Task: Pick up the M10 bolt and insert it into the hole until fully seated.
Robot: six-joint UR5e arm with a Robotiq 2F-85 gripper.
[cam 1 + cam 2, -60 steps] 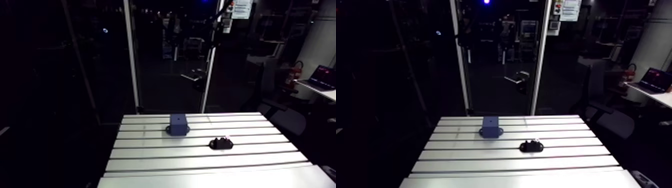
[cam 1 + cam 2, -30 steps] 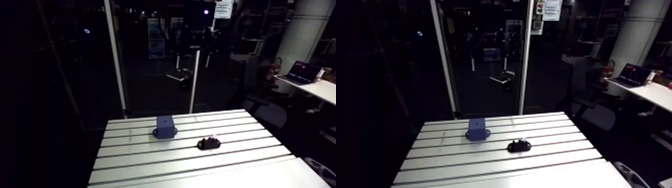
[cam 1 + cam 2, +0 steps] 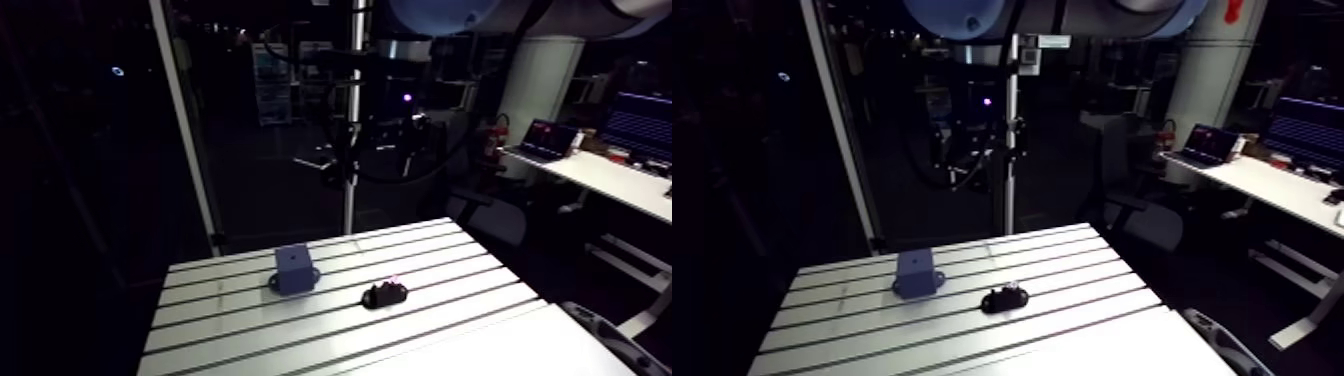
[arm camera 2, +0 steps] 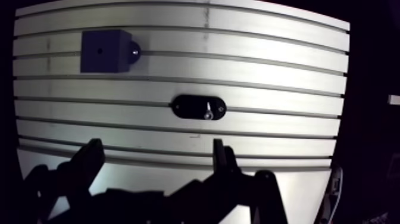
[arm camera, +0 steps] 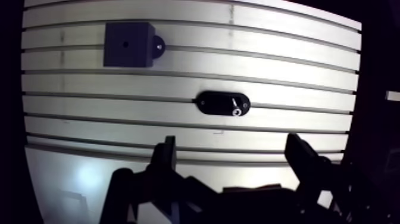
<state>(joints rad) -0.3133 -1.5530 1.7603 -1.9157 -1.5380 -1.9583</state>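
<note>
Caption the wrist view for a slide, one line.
Open gripper above the slotted table; bolt in its black holder ahead, blue block with its hole beyond.

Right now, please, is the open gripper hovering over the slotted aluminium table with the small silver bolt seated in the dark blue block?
Not quite: the wrist view shows the small silver bolt in the black oval holder, not the dark blue block; the rest is right.
</note>
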